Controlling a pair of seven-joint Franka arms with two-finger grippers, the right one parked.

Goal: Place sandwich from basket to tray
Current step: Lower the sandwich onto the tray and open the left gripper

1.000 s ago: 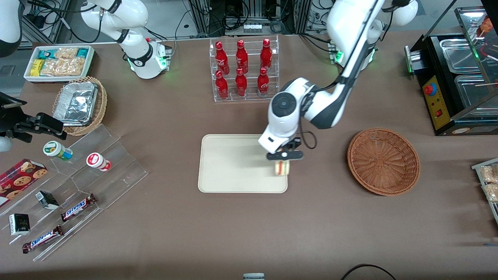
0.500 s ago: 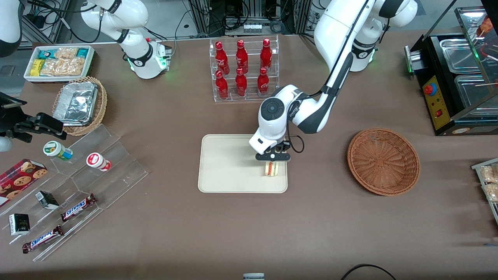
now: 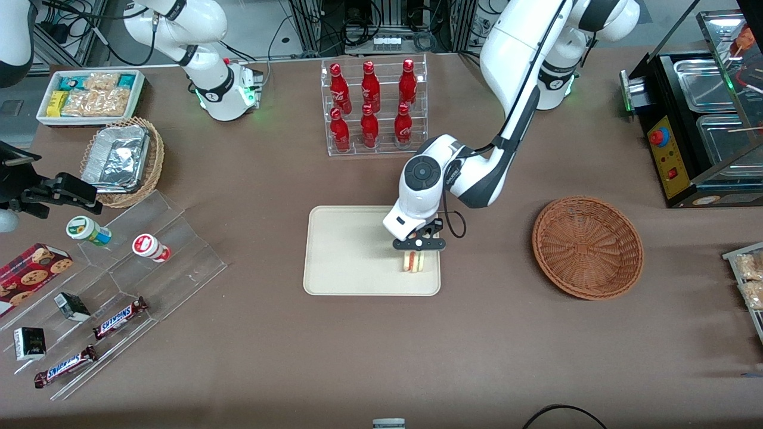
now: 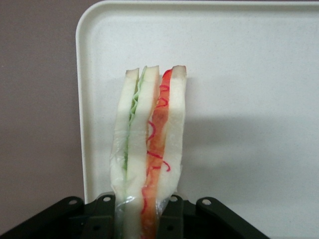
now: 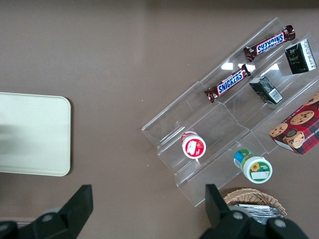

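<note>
SNICKERS reads on two candy bars (image 5: 227,85) (image 5: 269,43) lying on the clear stepped display stand (image 5: 214,124), seen from the parked arm's wrist; the same two bars (image 3: 119,317) (image 3: 64,366) show the word in the front view too. The red bottles (image 3: 369,126) in the clear rack carry white script, too small to read. The cookie box (image 5: 298,127), the two round cups (image 5: 194,147) (image 5: 255,167) and the small dark packets (image 5: 300,56) have labels I can't make out. My end effector (image 3: 418,253) over the tray (image 3: 346,256), with the sandwich (image 4: 149,149), has no readable marking.
</note>
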